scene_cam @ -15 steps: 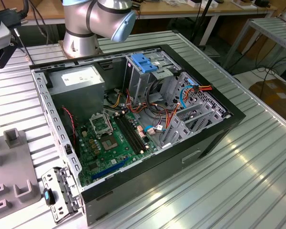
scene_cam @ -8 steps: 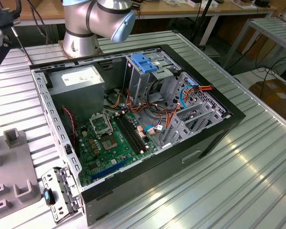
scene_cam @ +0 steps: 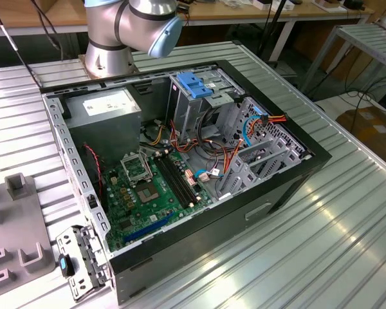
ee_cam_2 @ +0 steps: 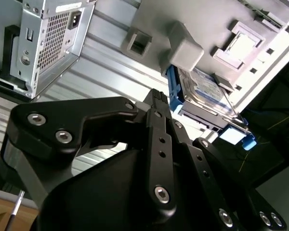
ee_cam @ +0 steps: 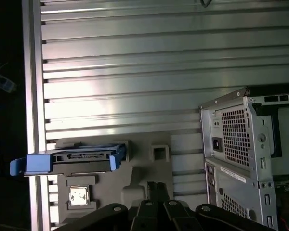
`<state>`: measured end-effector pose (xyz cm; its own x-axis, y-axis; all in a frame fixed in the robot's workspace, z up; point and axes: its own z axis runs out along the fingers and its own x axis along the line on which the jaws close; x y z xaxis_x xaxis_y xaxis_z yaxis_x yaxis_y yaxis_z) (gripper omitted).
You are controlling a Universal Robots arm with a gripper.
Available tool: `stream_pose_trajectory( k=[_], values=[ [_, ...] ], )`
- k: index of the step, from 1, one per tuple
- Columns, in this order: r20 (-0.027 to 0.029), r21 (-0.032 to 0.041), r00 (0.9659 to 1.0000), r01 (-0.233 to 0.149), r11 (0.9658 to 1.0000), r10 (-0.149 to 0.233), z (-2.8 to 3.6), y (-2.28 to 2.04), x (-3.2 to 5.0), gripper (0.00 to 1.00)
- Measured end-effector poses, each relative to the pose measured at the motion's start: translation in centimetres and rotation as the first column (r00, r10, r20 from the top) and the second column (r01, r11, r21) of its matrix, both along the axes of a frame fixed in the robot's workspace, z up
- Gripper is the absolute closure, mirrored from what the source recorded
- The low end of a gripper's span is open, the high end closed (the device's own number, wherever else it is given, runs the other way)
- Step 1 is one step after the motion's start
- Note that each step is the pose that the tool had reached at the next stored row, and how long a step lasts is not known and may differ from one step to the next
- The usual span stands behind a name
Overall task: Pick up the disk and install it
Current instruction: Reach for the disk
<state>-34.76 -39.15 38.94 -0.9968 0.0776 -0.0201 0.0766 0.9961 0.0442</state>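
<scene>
The disk [ee_cam: 70,161] stands on its edge in a slot of a grey holder [ee_cam: 139,166], well outside the computer case [ee_cam: 250,144]. Blue plastic runs along its sides, and in the second wrist view the disk [ee_cam_2: 202,89] shows its white-and-blue label face. A small square chip [ee_cam: 78,196] lies in a recess of the holder just beside it.

The claw [ee_cam: 155,187] hangs above the holder, near the disk but apart from it. It looks closed, with nothing in it; the second wrist view shows the same single black tip of the claw [ee_cam_2: 156,98] pointing toward the holder [ee_cam_2: 183,45].

The holder rests on a ribbed metal table [ee_cam: 135,72], facing the grilled rear panel of the case [ee_cam_2: 48,38].

In the exterior view, taking the middle of the open case [scene_cam: 270,199] as the dial's centre, the holder [scene_cam: 19,225] lies at about 8 o'clock and the arm [scene_cam: 128,26] rises at about 11 o'clock. Inside the case, the power supply [scene_cam: 109,109] fills the 10 o'clock corner, a metal cage [scene_cam: 196,87] with a blue latch stands at 12 o'clock, and the green circuit board [scene_cam: 148,193] spreads toward 7 o'clock. The table [scene_cam: 321,244] stretches away at 4 o'clock.
</scene>
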Motion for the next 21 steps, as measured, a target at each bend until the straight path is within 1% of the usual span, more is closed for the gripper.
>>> stream_pose_trajectory(
  k=[1,2,4,5,7,9,11,14,15,16,18,20,21],
  values=[
    [-0.0037,-0.0003,1.0000,0.000,1.0000,0.000,-0.06,0.07,-0.18,0.89],
    [-0.0096,-0.0015,1.0000,0.000,1.0000,0.000,-0.13,0.21,-0.42,0.89],
    [-0.0152,-0.0031,0.9999,0.000,1.0000,0.000,-0.29,0.42,-0.76,0.89],
    [-0.0183,-0.0039,0.9998,0.000,1.0000,0.000,-0.40,0.63,-1.08,0.89],
    [-0.0204,-0.0042,0.9998,0.000,1.0000,0.000,-0.48,0.92,-1.49,0.89],
    [-0.0217,-0.0040,0.9998,0.000,1.0000,0.000,-0.57,1.08,-1.91,0.89],
    [-0.0250,-0.0038,0.9997,0.000,1.0000,0.000,-0.59,1.18,-2.51,0.89],
    [-0.0328,-0.0022,0.9995,0.000,1.0000,0.000,-0.58,1.29,-3.45,0.89],
    [-0.0345,-0.0019,0.9994,0.000,1.0000,0.000,-0.58,1.32,-3.72,0.89],
    [-0.0364,-0.0017,0.9993,0.000,1.0000,0.000,-0.60,1.39,-4.32,0.89],
    [-0.0385,-0.0016,0.9993,0.000,1.0000,0.000,-0.72,1.48,-5.41,0.89],
    [-0.0427,-0.0024,0.9991,0.000,1.0000,0.000,-1.04,1.55,-7.09,0.89],
    [-0.0442,-0.0045,0.9990,0.000,1.0000,0.000,-1.18,1.58,-7.88,0.89]
  ],
)
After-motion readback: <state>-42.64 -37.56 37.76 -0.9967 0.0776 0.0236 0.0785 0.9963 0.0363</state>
